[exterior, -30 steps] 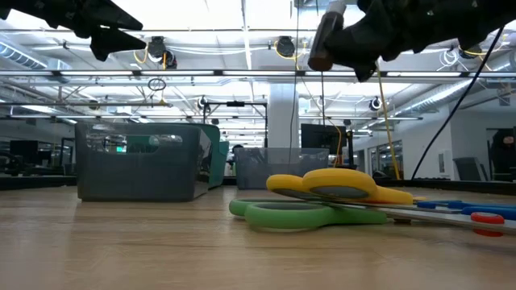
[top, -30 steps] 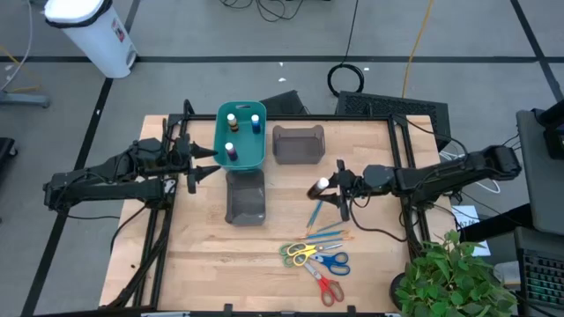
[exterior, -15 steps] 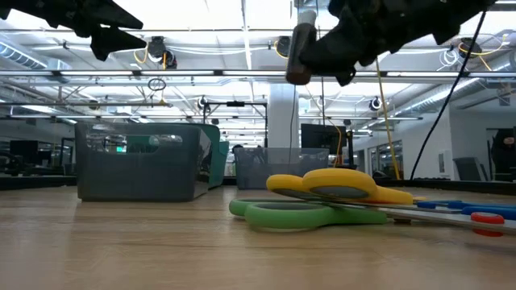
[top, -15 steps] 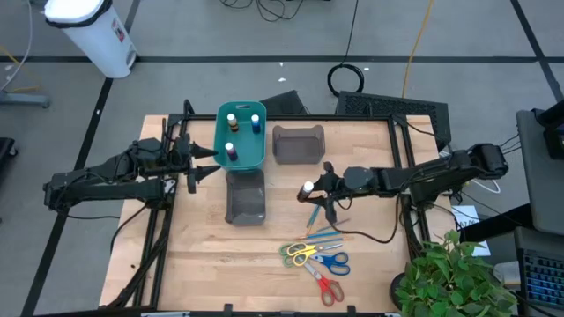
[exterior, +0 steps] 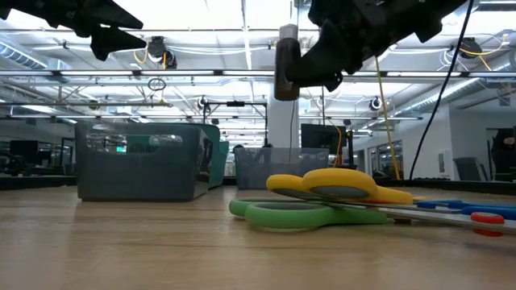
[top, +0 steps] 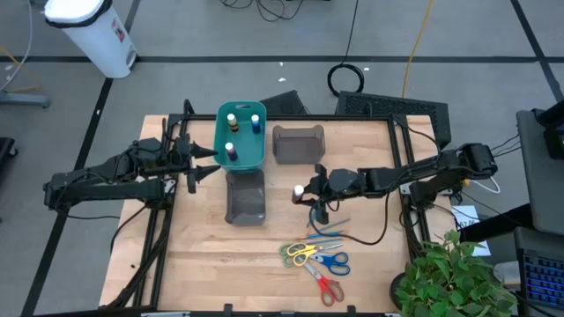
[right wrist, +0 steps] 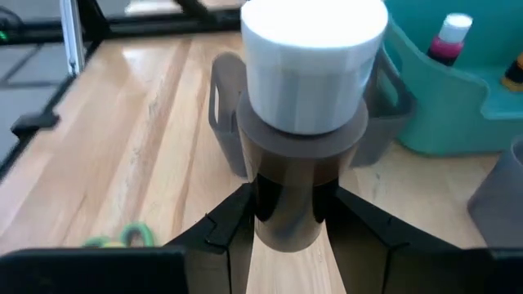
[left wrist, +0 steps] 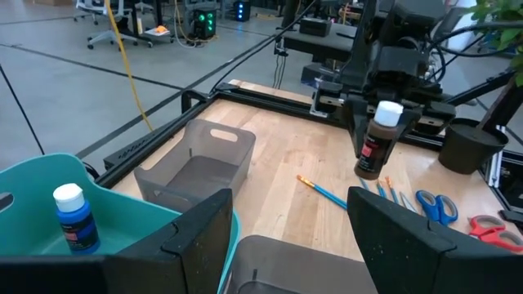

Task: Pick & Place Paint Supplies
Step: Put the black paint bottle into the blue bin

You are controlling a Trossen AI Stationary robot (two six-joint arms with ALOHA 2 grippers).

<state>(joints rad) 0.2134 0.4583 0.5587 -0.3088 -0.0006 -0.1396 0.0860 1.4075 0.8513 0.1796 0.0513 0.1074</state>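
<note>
My right gripper [top: 310, 191] is clamped on a small brown paint bottle with a white cap [left wrist: 377, 140], carried upright and high above the wooden table [top: 194, 255] so it clears everything on the way to the teal plastic bin [top: 240, 157], which I judge is its destination since three other bottles stand there. Two grey plastic bins [top: 298, 144] lie between me and it. Thin blue and orange brushes [top: 328, 232] and four pairs of scissors [top: 317, 261] wait on the table. My left gripper [top: 208, 161] hovers beside the teal bin, fingers spread, empty.
</note>
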